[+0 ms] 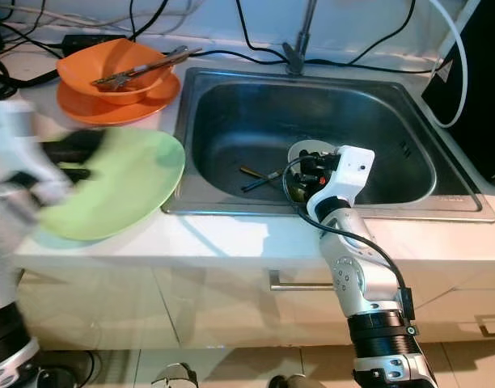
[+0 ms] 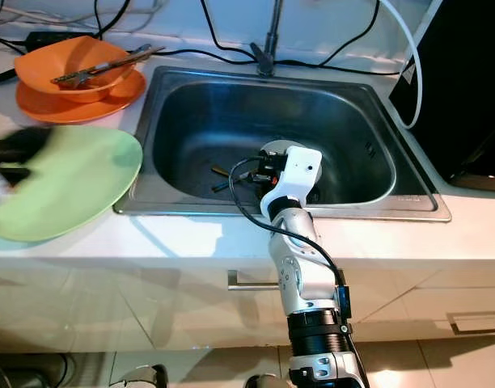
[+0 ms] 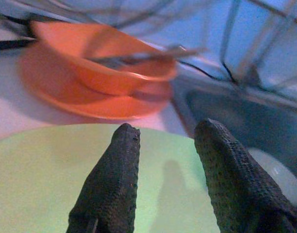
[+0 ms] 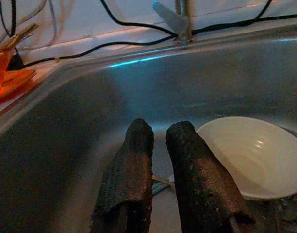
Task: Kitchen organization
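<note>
The right wrist view reveals a white round bowl [image 4: 257, 158] on the stainless steel sink [image 1: 231, 105] floor, beside the right gripper [image 4: 160, 133], fingers nearly pressed together. The left gripper [image 3: 163, 138], fingers spread, hovers over the pale green round plate [image 1: 122, 186] on the counter.

A pale green plate [image 1: 122, 190] is lying on the white counter [image 1: 231, 242], and an orange bowl [image 1: 110, 69] is sitting on an orange plate [image 1: 118, 105]. The steel sink [image 1: 312, 129] is showing grey, with a white bowl [image 4: 255, 155] glowing cream inside it. Black cables [image 1: 255, 40] are trailing along the wall. The silver right arm [image 1: 361, 275] is wearing a white wrist block, and the black fingers [image 3: 114, 184] are showing a woven texture.
</note>
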Controlling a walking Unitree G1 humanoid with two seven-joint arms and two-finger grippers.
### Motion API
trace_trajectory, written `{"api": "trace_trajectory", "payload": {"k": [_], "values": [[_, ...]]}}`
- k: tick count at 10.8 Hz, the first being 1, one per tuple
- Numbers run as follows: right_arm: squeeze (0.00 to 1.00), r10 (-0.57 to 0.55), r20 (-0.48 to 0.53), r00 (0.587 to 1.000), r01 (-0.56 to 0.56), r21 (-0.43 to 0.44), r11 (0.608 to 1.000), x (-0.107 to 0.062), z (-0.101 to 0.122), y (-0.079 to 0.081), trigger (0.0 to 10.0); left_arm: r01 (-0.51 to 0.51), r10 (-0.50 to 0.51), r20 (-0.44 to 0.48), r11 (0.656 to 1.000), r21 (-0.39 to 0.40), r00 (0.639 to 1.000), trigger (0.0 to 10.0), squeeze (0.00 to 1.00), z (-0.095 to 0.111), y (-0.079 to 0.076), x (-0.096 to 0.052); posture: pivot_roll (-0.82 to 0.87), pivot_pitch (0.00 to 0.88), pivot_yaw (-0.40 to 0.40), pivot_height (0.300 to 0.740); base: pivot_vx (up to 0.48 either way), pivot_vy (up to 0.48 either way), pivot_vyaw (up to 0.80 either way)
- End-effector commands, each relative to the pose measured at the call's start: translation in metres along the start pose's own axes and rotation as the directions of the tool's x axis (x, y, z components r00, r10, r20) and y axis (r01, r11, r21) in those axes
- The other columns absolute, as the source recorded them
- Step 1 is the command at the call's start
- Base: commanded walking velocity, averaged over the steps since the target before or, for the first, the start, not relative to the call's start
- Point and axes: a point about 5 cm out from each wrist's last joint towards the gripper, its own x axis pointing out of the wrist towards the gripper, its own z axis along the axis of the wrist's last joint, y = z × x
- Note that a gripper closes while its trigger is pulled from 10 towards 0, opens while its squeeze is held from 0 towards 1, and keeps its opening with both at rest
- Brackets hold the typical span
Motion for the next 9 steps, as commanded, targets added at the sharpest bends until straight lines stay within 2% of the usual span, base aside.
{"api": "trace_trajectory", "payload": {"k": [1,2,3,4,5,6,7,9], "values": [[0.00,0.010,0.003,1.000,-0.010,-0.003,1.000,0.002,0.002,0.001,10.0,-0.002,0.002,-0.016,1.000,-0.016,1.000,10.0,1.00,-0.003,0.009,-0.006,0.06,0.074,-0.103,0.740,0.000,0.000,0.00],[0.00,0.009,0.003,1.000,-0.009,-0.003,1.000,0.003,0.002,0.001,10.0,-0.024,0.025,-0.045,1.000,0.017,0.999,10.0,1.00,-0.001,0.019,-0.014,0.06,0.074,-0.103,0.740,0.000,0.000,0.00],[0.00,0.007,0.001,1.000,-0.007,-0.003,1.000,0.002,0.001,0.000,10.0,-0.101,0.107,-0.083,0.992,0.078,0.991,10.0,1.00,0.003,0.033,-0.022,0.07,0.084,-0.104,0.740,0.000,0.000,0.00],[0.00,0.007,-0.003,1.000,-0.007,0.000,1.000,0.002,0.000,0.000,10.0,-0.242,0.254,-0.117,0.964,0.110,0.960,10.0,1.00,0.006,0.052,-0.029,0.07,0.089,-0.106,0.740,0.000,0.000,0.00],[0.00,0.010,-0.005,1.000,-0.010,0.001,1.000,0.002,-0.001,0.001,10.0,-0.326,0.345,-0.114,0.932,0.161,0.932,10.0,0.89,0.012,0.061,-0.033,0.07,0.092,-0.106,0.740,0.000,0.000,0.00],[0.00,0.011,-0.006,1.000,-0.011,0.001,1.000,0.002,-0.001,0.001,10.0,-0.323,0.345,-0.100,0.928,0.184,0.933,10.0,0.00,0.018,0.058,-0.032,0.07,0.092,-0.106,0.740,0.000,0.000,0.00],[0.00,0.010,-0.007,1.000,-0.010,0.002,1.000,0.002,-0.001,0.001,10.0,-0.317,0.342,-0.111,0.928,0.197,0.933,10.0,0.00,0.024,0.054,-0.027,0.07,0.096,-0.104,0.740,0.000,0.000,0.00],[0.00,0.008,-0.008,1.000,-0.008,0.001,1.000,0.002,-0.001,0.001,10.0,-0.318,0.341,-0.154,0.935,0.158,0.927,10.0,0.00,0.025,0.054,-0.024,0.07,0.101,-0.100,0.740,0.000,0.000,0.00]]}}
